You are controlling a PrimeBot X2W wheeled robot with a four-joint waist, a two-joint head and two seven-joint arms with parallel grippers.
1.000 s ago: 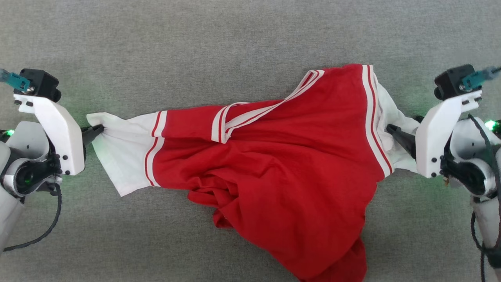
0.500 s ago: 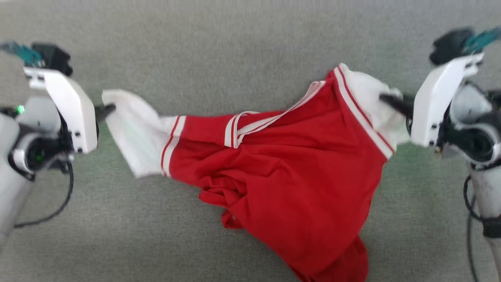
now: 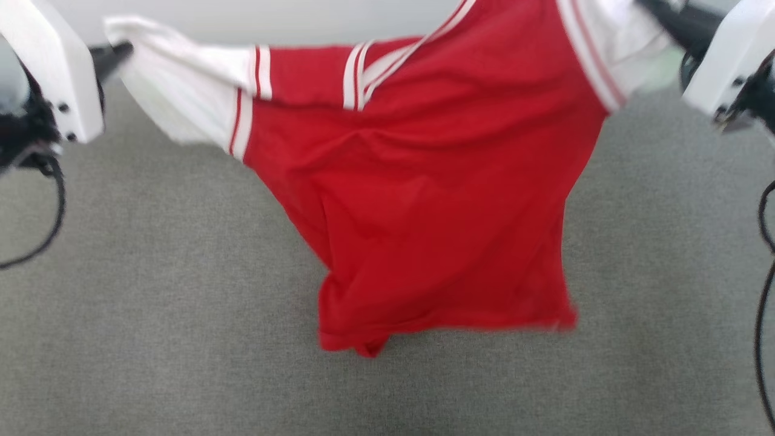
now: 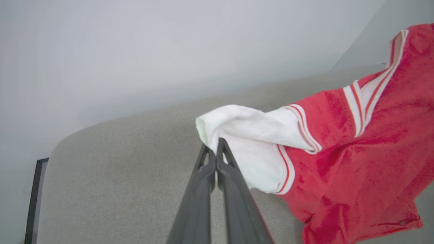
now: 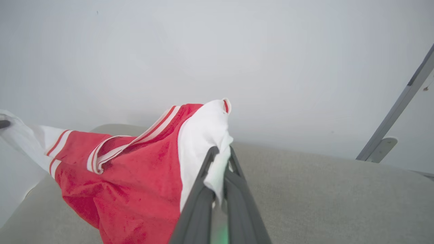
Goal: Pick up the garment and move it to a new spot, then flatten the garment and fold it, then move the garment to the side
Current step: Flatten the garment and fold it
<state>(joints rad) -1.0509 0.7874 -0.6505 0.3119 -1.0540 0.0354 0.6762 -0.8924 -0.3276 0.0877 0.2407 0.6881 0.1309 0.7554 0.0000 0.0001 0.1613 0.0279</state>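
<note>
A grey, cloth-covered table [image 3: 151,363] is filling the lower part of the head view, and a plain pale wall [image 3: 290,18] is showing along the top edge behind it. In the left wrist view the table's rounded corner is curving against that wall, with a dark strip [image 4: 34,200] running down the lower left of the frame. In the right wrist view a grey rail [image 5: 396,108] is slanting up the right side.

The garment [image 3: 424,212] is hanging spread across the upper part of the head view. Its long axis is running from left to right, sleeve to sleeve. The striped collar trim [image 3: 363,72] is sitting near the top centre, and the red body is dropping toward the bottom of the frame. The hem [image 3: 424,324] is ending well below centre; whether it is touching the table cannot be told through the blur.

The left tool [image 3: 118,51] is sitting at the upper left, its fingers pressed together on the tip of the white left sleeve [image 3: 175,91]. The right tool [image 3: 651,9] is reaching in from the upper right corner, its fingers clamped on a fold of the white right sleeve [image 3: 623,42].
</note>
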